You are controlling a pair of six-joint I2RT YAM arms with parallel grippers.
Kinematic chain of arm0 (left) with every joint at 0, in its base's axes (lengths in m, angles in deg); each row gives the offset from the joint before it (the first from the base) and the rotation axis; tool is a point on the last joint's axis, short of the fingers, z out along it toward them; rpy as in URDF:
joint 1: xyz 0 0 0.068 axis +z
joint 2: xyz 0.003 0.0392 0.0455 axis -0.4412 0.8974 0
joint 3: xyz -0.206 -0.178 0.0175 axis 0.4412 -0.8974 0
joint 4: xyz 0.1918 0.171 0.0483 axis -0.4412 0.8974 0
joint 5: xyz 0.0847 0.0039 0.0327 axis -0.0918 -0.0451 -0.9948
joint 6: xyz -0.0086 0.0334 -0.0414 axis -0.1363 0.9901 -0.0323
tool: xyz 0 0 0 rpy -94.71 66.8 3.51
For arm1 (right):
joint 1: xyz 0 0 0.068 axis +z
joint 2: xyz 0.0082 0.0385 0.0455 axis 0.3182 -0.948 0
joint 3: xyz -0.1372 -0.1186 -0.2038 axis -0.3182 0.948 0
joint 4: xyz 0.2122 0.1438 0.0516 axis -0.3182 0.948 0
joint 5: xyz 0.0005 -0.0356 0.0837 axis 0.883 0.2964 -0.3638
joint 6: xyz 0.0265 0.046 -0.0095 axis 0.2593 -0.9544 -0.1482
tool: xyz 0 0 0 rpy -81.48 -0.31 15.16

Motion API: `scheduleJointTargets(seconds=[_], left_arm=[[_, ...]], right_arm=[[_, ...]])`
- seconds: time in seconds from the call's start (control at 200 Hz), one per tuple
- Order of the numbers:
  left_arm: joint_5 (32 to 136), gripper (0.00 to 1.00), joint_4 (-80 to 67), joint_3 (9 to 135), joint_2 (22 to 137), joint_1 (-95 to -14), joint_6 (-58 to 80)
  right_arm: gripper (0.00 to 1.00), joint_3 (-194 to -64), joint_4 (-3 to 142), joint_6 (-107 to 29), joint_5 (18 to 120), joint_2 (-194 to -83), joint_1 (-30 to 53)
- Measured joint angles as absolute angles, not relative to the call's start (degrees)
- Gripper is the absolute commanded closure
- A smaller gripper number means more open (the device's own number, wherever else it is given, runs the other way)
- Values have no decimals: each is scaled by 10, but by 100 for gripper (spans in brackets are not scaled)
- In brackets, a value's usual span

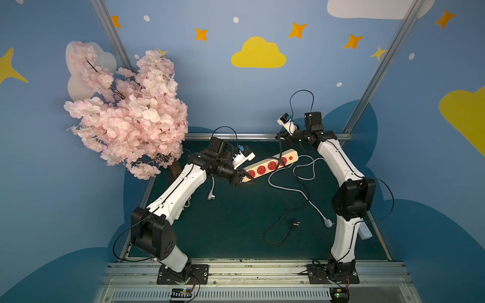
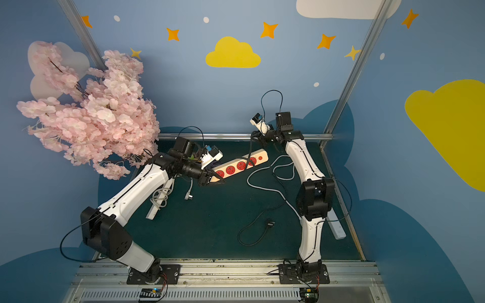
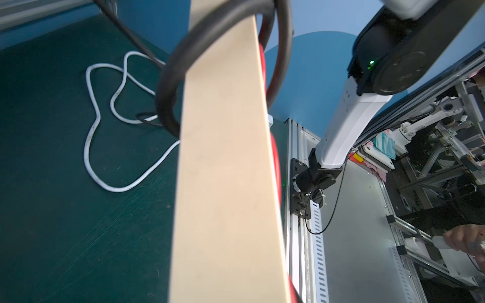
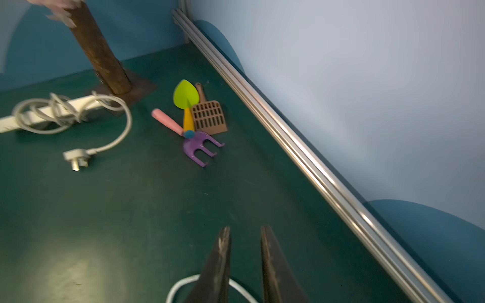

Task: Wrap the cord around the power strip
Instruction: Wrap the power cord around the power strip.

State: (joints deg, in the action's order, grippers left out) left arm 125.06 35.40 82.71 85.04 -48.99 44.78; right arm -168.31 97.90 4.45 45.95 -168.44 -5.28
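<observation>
Black cord (image 1: 278, 227): its slack loop and plug (image 1: 296, 223) lie on the green tabletop (image 1: 231, 225), on the near side of the power strip (image 1: 273, 165). From there the cord runs up to the strip and makes one loose turn around it close to the far end; the left wrist view shows that turn. Left gripper (image 1: 245, 178): jaws clamped on the strip's near end, holding it clear of the tabletop. Right gripper (image 1: 279, 137): just beyond the strip's far end, jaws slightly parted, nothing between the tips in the right wrist view.
</observation>
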Motion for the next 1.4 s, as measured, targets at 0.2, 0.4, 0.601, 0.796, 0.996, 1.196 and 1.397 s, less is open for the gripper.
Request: scheduleJointTargets(seconds=[0.2,0.4,0.601,0.796,0.996,1.196,1.397], left_arm=[[1275,97,209,801,812,-469,352],[1271,97,144,789,809,-461,303],[1271,98,49,772,789,-451,236],[1246,97,-50,765,770,-438,171],[1170,97,-88,766,784,-418,138],[1038,98,-31,845,834,-399,183],[889,97,83,932,884,-388,300]], right_arm=[[56,-1623,864,-69,447,-1702,-58],[50,-1583,779,-131,472,-1731,-51],[52,-1549,734,-164,506,-1764,-54],[88,-1514,716,-189,504,-1775,-51],[100,-1389,676,-201,529,-1713,-23],[100,-1272,697,-155,617,-1605,59],[100,-1216,765,-63,734,-1479,144]])
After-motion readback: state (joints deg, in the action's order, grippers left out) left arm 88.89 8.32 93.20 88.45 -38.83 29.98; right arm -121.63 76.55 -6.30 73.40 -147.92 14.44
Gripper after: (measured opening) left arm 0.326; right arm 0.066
